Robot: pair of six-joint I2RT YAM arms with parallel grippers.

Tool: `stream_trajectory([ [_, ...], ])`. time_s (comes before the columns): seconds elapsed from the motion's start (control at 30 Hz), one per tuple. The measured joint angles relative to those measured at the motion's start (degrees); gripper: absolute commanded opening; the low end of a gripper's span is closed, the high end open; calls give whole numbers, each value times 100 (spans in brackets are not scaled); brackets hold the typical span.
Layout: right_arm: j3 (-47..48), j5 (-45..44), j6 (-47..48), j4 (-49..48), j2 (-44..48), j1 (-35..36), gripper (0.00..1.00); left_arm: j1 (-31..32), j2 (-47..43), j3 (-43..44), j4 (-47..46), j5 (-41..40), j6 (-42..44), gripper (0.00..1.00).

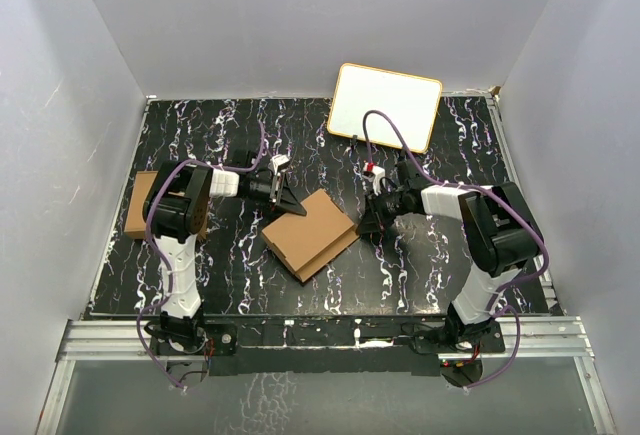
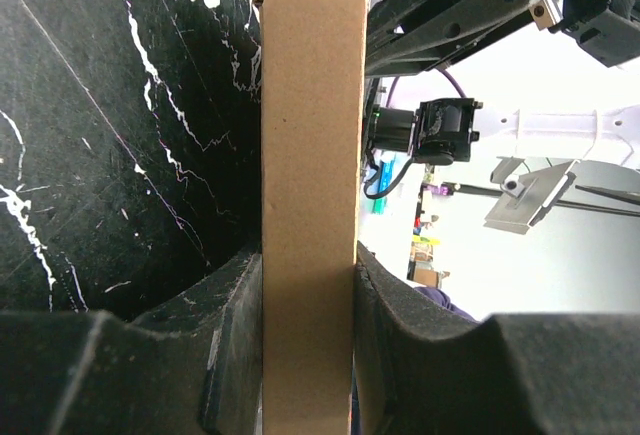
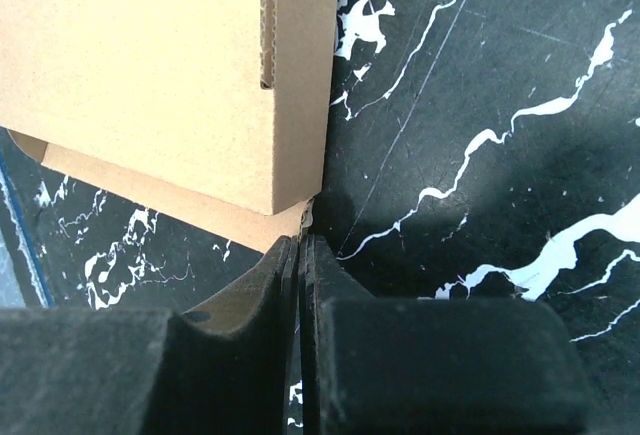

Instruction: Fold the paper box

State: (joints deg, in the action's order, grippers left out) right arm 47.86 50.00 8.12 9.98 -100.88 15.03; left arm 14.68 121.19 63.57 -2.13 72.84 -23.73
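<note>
Black two-finger left gripper [image 1: 288, 198] and right gripper [image 1: 368, 221] flank the plain brown cardboard paper box [image 1: 312, 235], lying mid-table on the black marbled tabletop [image 1: 420, 265]. Left wrist view: padded fingers [image 2: 160, 355] pinch the box's narrow side. Right wrist view: fingers [image 3: 420, 365] pressed together, tips just beside the box's corner.

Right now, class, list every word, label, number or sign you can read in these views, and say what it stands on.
No text can be read.
paper box: plain brown, no print.
white board: blank.
cardboard at the left edge: no print visible.
small coloured items behind, left wrist view: too blurred to read.
</note>
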Motion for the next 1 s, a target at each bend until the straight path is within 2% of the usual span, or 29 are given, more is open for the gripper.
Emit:
stream_trajectory([
  [1.0, 0, -699, 501, 52, 323, 389, 8, -17, -494, -675, -728, -463, -560, 0],
])
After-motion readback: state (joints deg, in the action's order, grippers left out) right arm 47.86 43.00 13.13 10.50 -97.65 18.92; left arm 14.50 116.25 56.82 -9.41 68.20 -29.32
